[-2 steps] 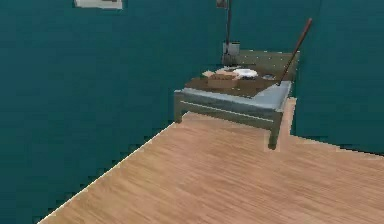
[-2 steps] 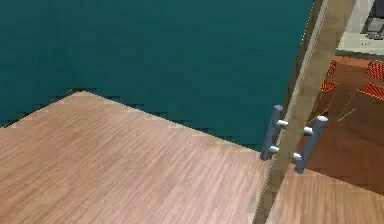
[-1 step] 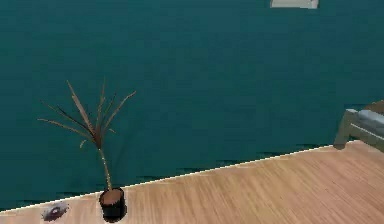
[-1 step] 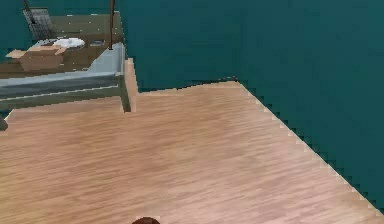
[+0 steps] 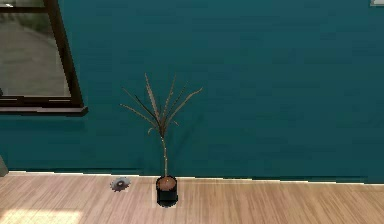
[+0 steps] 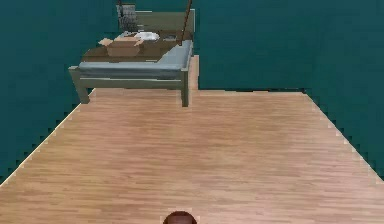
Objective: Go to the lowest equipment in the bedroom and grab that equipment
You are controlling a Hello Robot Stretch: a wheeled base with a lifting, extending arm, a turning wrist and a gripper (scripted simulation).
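Teal wall (image 5: pixel 280 80) across the forward view, dark-framed window (image 5: pixel 35 50) at its left.

- Wooden floor (image 5: pixel 280 200) below. On it, close to the wall, a small dark thing (image 5: pixel 121 184), too small to name. As it lies on the floor, it is probably the lowest equipment.
- Just right of it, a dark pot (image 5: pixel 167 190) holding one thin-leaved plant (image 5: pixel 160 110), upright.
- Arm side view: a bed (image 6: pixel 130 65) far out by the wall, carrying a brown flat thing (image 6: pixel 125 45), possibly a box. Contents cannot be told.
- At that view's bottom edge, a round reddish-brown thing (image 6: pixel 180 217), cut off; part of the robot's own arm.

Step in hand: the approach. Best to close on the dark thing slowly, steer clear of the pot, then turn to bring the thing onto the arm's side, with the arm low.

Jaws: cannot tell their state.
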